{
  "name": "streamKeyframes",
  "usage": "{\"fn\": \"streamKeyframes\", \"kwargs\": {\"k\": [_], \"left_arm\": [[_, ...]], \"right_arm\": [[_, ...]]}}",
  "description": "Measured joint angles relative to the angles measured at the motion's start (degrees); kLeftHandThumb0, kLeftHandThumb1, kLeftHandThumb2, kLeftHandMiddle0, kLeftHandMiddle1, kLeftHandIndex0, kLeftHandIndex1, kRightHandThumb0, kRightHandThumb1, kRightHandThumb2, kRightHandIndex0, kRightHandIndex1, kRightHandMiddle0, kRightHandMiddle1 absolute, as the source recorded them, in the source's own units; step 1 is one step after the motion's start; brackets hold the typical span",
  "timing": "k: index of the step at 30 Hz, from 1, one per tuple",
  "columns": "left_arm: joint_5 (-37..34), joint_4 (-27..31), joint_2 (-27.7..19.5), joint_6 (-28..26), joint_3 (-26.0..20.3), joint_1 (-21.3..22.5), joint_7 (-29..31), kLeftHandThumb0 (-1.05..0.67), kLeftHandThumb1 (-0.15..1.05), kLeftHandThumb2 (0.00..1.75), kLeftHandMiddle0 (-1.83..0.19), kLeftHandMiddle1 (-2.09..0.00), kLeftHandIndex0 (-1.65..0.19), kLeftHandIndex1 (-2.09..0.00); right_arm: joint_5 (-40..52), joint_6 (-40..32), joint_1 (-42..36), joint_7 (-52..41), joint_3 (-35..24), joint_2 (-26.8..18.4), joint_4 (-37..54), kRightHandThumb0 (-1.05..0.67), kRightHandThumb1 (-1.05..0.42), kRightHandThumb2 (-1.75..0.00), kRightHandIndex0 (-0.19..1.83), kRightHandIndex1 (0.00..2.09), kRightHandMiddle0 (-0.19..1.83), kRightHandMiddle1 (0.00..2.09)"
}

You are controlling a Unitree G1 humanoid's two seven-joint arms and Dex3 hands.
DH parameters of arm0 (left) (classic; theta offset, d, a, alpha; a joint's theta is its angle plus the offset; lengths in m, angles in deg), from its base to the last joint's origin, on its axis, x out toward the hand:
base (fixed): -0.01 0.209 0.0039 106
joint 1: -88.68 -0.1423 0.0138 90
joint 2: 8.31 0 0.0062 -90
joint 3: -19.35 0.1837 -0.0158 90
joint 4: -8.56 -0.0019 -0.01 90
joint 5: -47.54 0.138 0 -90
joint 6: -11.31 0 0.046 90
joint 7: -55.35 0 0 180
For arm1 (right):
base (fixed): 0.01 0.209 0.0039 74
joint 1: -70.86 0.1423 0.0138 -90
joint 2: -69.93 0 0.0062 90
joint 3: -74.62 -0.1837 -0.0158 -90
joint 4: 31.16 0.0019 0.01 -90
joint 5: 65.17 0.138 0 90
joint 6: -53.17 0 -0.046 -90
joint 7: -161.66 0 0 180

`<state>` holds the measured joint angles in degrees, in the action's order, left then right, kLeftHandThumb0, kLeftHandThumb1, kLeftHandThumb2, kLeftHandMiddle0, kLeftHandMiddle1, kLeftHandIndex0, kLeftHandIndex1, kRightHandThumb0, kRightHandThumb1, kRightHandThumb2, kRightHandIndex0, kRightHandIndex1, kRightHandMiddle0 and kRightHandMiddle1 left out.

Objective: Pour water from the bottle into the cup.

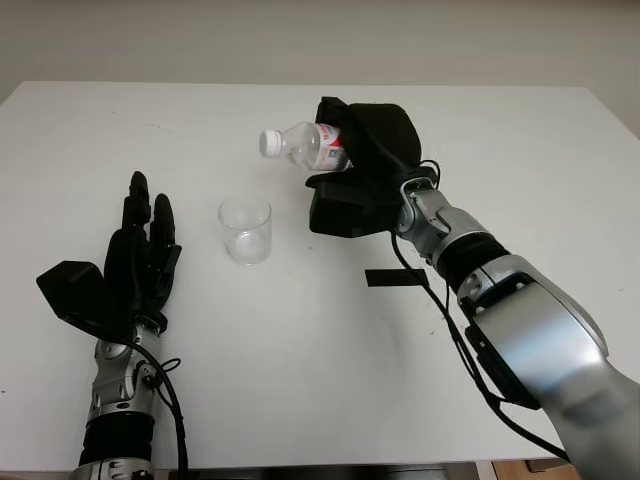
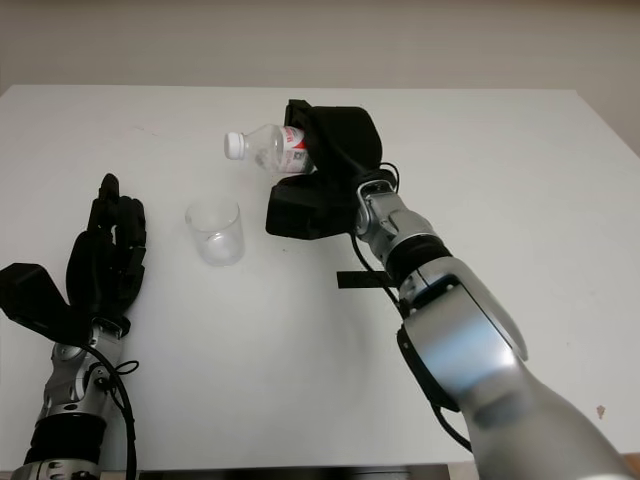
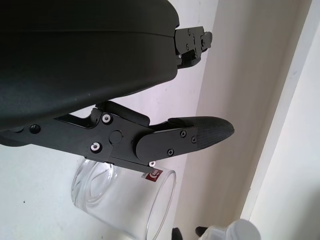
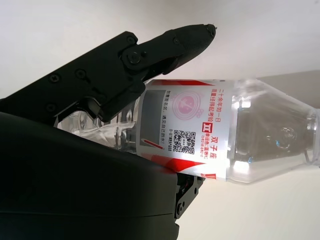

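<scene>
My right hand [image 1: 345, 150] is shut on a clear plastic bottle [image 1: 305, 145] with a red and white label and a white cap [image 1: 269, 142]. It holds the bottle in the air, tipped nearly on its side, cap pointing left and up-right of the cup. The label [image 4: 192, 127] sits between the fingers [image 4: 150, 50] in the right wrist view. A clear empty cup [image 1: 245, 229] stands upright on the white table [image 1: 320, 360], also seen as cup [image 3: 125, 200] in the left wrist view. My left hand [image 1: 140, 250] is open, left of the cup and apart from it.
A small black strip [image 1: 396, 277] lies on the table just right of centre, under my right forearm. The table's far edge [image 1: 300, 84] meets a pale wall.
</scene>
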<state>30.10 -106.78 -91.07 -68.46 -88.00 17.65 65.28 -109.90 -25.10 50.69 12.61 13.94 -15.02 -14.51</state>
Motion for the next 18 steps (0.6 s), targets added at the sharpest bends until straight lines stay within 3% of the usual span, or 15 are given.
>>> {"fn": "streamKeyframes", "kwargs": {"k": [11, 18], "left_arm": [[0.2, -1.0, 0.1, 1.2, 0.0, 0.5, -0.3, -0.61, 1.05, 0.51, 0.12, -0.05, 0.11, -0.05], [0.1, -1.3, 0.4, 1.6, 0.0, 0.7, -0.7, -0.61, 1.05, 0.51, 0.12, -0.05, 0.12, -0.05]], "right_arm": [[-2.5, -0.6, 1.4, 2.3, 3.9, 1.0, -0.6, -0.41, -1.05, -0.27, 1.24, 2.09, 0.71, 2.09], [-7.8, 0.4, 2.3, 9.6, 8.9, 0.8, -0.8, -0.44, -1.05, -0.25, 1.33, 2.09, 0.76, 2.09]]}}
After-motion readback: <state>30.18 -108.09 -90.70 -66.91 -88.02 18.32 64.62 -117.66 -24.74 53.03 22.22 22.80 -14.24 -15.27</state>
